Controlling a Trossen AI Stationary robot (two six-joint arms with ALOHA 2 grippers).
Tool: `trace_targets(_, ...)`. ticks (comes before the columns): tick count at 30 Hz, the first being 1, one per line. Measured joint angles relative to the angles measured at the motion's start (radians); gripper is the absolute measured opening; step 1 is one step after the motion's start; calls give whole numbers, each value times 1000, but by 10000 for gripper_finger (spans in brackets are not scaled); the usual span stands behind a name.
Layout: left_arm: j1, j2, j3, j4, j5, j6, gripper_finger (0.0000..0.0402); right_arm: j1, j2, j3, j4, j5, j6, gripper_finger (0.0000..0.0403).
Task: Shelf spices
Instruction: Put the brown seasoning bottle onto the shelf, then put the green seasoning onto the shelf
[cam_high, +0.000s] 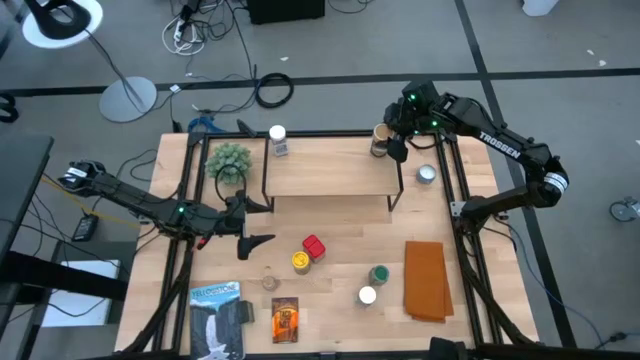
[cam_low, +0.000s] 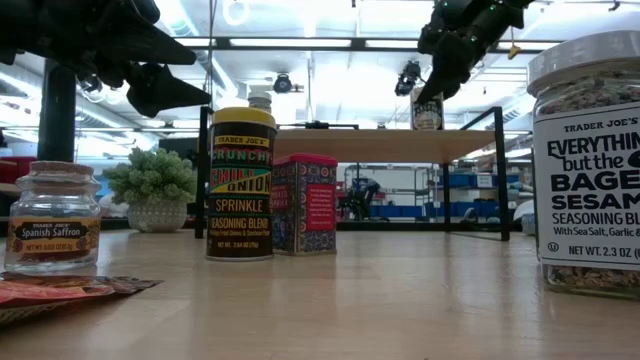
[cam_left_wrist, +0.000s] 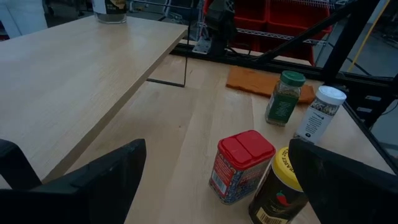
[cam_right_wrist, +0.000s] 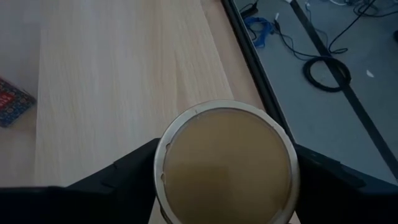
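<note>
The shelf (cam_high: 330, 172) stands at the table's far middle. A tan-lidded jar (cam_high: 380, 136) stands on its far right corner, and my right gripper (cam_high: 396, 146) is part open around it from above. A white-lidded jar (cam_high: 278, 140) stands on the shelf's far left corner. My left gripper (cam_high: 260, 222) hovers open by the shelf's near left leg, holding nothing. On the table in front lie a red box (cam_high: 314, 246), a yellow-lidded jar (cam_high: 300, 261), a green-lidded jar (cam_high: 379, 274), a white-lidded jar (cam_high: 367, 295), a small jar (cam_high: 270, 283) and an orange-brown packet (cam_high: 285, 318). My right gripper has the tan-lidded jar between its two fingers (cam_right_wrist: 130, 171), one on each side of the jar's body just under the lid (cam_right_wrist: 227, 162). The fingers slant down from the far right. The jar stands upright with its base on the shelf's board.
A potted plant (cam_high: 230, 162) stands left of the shelf. A silver-lidded jar (cam_high: 427, 175) sits on the table right of the shelf. A folded orange cloth (cam_high: 427, 280) lies near right, a blue-and-white package (cam_high: 217, 318) near left. Black frame rails run along both table sides.
</note>
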Motion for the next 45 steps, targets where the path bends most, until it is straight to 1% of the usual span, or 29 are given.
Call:
trace_targets(8,0,0,0,0,0,0,399,0,0,0,0,2,-16,327)
trace_targets(18,0,0,0,0,0,0,399,0,0,0,1,-8,-33,396)
trace_targets(25,0,0,0,0,0,0,399,0,-2,0,58,-17,-38,393)
trace_targets(31,0,0,0,0,0,0,399,1,-41,0,121,-9,-58,397)
trace_targets(33,0,0,0,0,0,0,399,3,-64,0,126,-9,-38,394)
trace_targets(38,0,0,0,0,0,0,399,34,-140,0,117,-9,97,392)
trace_targets(43,0,0,0,4,0,0,399,94,-237,0,76,-9,107,393)
trace_targets(45,0,0,0,16,0,0,399,130,-281,0,38,9,112,391)
